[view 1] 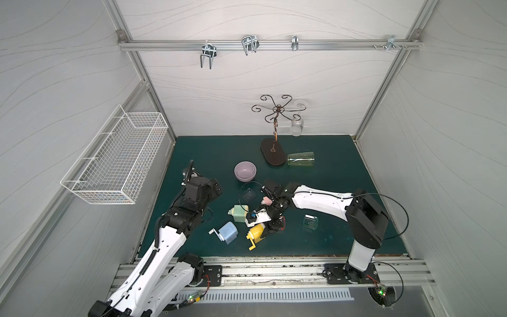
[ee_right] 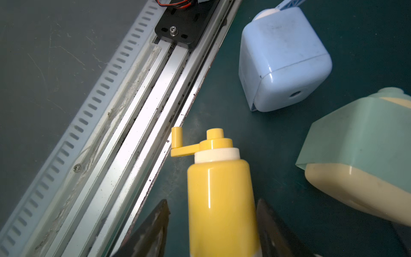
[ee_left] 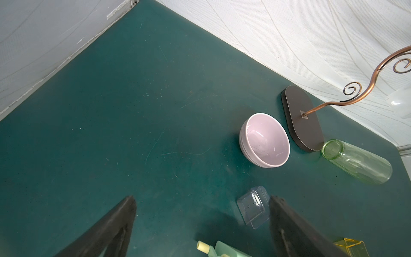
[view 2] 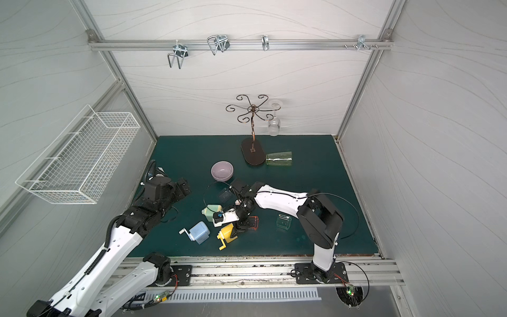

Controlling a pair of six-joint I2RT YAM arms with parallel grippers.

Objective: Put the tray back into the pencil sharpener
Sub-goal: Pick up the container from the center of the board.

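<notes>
Right claw (ee_right: pixel 212 201) set astride the yellow pencil sharpener (ee_right: pixel 221 224), jaws apart.
Only in the right wrist view is a gap seen between one finger (ee_right: pixel 155 227) and the sharpener's body. The yellow tray (view 2: pixel 252 222), unseen there, is shown in the left wrist view lying on the green mat (view 2: pixel 315 178). The left claw (ee_left: pixel 202 200) is held wide apart above the mat.

A teal mat (ee_left: pixel 111 133) carries yellow sharpener (ee_right: pixel 220 200), blue sharpener (ee_right: pixel 282 57) and lilac bowl (ee_left: pixel 264 140).

White arms (view 1: pixel 321 197), black joints (view 1: pixel 367 219)
</notes>
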